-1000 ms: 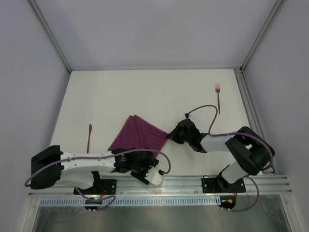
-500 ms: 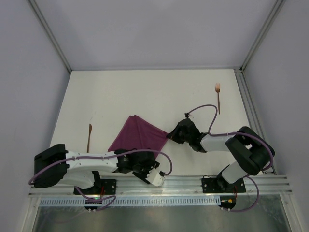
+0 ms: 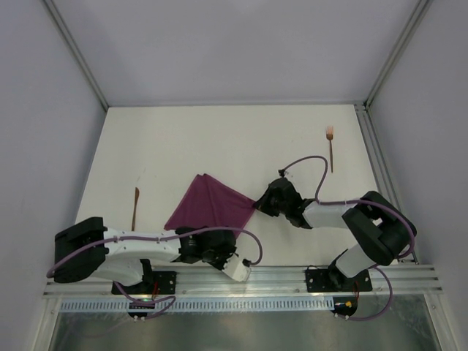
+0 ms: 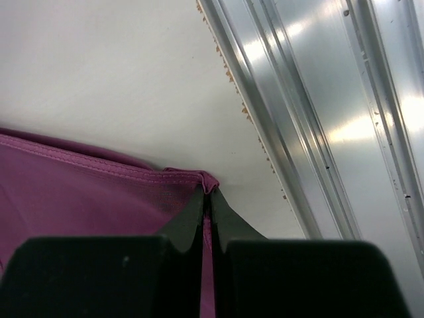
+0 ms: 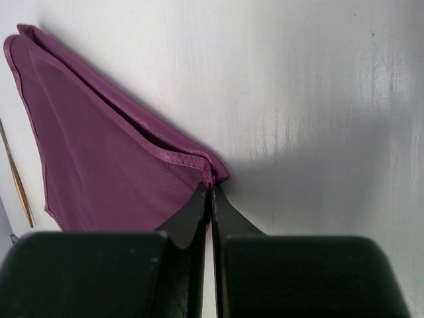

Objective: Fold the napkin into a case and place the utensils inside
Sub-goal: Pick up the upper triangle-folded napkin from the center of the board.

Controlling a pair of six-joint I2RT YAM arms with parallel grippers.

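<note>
The maroon napkin (image 3: pixel 208 205) lies folded as a flat four-cornered shape in the middle of the table. My left gripper (image 4: pixel 209 192) is shut on the napkin's (image 4: pixel 79 199) near corner, with cloth pinched between its tips. On the right, the right gripper (image 5: pixel 211 185) is shut on the right corner of the napkin (image 5: pixel 99 152); from above that gripper (image 3: pixel 256 207) sits at the cloth's right tip. The utensils lie apart: a copper fork (image 3: pixel 330 150) at the far right and a thin copper piece (image 3: pixel 136 207) left of the cloth, also visible as a copper sliver (image 5: pixel 16 185).
An aluminium rail (image 3: pixel 292 281) runs along the near table edge, close to my left gripper, and shows as the metal rail (image 4: pixel 318 132). Frame posts rise at the back corners and along the right side (image 3: pixel 376 157).
My left gripper has gone from open to shut on the napkin's near corner, and its arm shifted slightly to the right. The right gripper kept its hold and place.
</note>
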